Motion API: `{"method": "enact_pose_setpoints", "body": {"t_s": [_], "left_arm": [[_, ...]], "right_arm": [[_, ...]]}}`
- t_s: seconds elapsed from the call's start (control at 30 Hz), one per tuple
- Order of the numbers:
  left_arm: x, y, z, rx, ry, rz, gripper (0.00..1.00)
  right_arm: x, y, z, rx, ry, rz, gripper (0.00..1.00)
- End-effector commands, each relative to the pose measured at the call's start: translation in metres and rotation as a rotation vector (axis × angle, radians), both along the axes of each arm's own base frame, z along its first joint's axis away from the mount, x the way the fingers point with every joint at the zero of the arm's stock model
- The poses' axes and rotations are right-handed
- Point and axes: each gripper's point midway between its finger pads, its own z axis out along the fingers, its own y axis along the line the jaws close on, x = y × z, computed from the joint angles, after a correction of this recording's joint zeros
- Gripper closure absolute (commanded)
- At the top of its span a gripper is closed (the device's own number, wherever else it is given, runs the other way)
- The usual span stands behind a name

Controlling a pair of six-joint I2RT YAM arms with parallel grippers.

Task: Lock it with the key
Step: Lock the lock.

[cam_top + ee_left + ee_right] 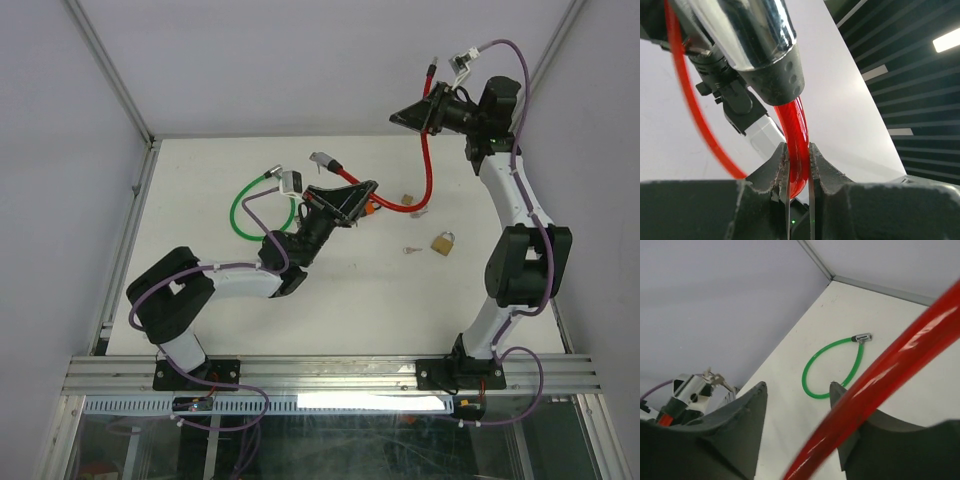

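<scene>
Above the table (350, 310), the left gripper (799, 155) pinches the red cable lock (427, 170) right by its chrome head (740, 30). The right gripper (797, 390), high at the far right, stands spread, with the red cable crossing it, perhaps untouched. A small key (410, 250) lies beside a brass padlock (443, 242).

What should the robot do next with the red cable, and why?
Probably close the right fingers on the red cable: they stand open with it passing right by them, while the left fingers pinch its other end beside the silver lock.

Key (411, 251) left of padlock (443, 242)
</scene>
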Motion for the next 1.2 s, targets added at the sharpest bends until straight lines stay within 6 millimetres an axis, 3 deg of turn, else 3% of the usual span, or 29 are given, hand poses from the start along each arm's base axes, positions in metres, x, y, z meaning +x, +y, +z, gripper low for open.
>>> {"method": "enact_pose_setpoints", "body": {"t_s": [0.0,0.17,0.3,0.5,0.7,0.8,0.97,1.17], "left_arm": [[-0.027,0.037,0.055,-0.182,-0.143,0.006,1.00],[-0.017,0.043,0.048,-0.156,-0.141,0.043,1.00],[-0.011,0.039,0.040,-0.136,-0.136,0.032,1.00],[-0.006,0.033,0.028,-0.056,-0.152,0.030,1.00],[-0.003,0.029,0.000,0.153,-0.185,0.055,1.00],[-0.007,0.020,-0.013,0.246,-0.208,0.027,1.00],[-0.005,0.022,-0.033,0.294,-0.181,0.039,1.00],[0.012,0.037,-0.045,0.318,-0.122,0.115,1.00]], "right_arm": [[-0.026,-0.014,0.030,-0.043,-0.105,0.066,0.49],[-0.048,-0.012,0.030,-0.056,-0.137,0.103,0.65],[-0.062,-0.011,0.042,-0.030,-0.183,0.124,0.79],[-0.064,-0.022,0.049,-0.054,-0.253,0.100,1.00],[-0.067,-0.038,0.042,-0.158,-0.346,0.070,1.00],[-0.065,-0.045,0.042,-0.091,-0.247,0.064,0.78],[-0.074,-0.043,0.034,0.058,-0.085,0.126,0.74],[-0.095,-0.038,0.029,0.126,0.029,0.210,0.61]]}}
